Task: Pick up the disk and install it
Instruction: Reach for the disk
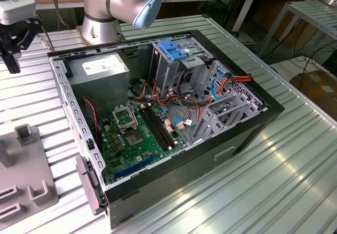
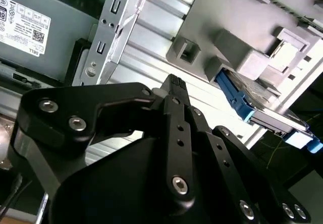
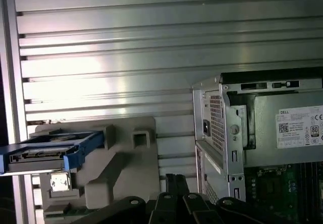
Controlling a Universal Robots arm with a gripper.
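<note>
The disk (image 3: 44, 155) is a silver-grey drive in a bright blue frame. It rests in a slot of a grey holder block (image 3: 126, 163) on the ribbed metal table, and it also appears in the second wrist view (image 2: 270, 118). My black gripper (image 3: 174, 179) hangs above the table between the holder and the open computer case, apart from the disk. Its fingertips (image 2: 174, 82) lie together with nothing between them. In the exterior view the gripper (image 1: 13, 60) is at the far left, beyond the case's back corner.
The open computer case (image 1: 247, 134) lies on its side in the middle of the table. Inside it are a metal drive cage with a blue handle (image 1: 174, 49), a grey power supply (image 1: 100, 68), a motherboard and loose cables. The arm's base (image 1: 100, 23) stands behind the case.
</note>
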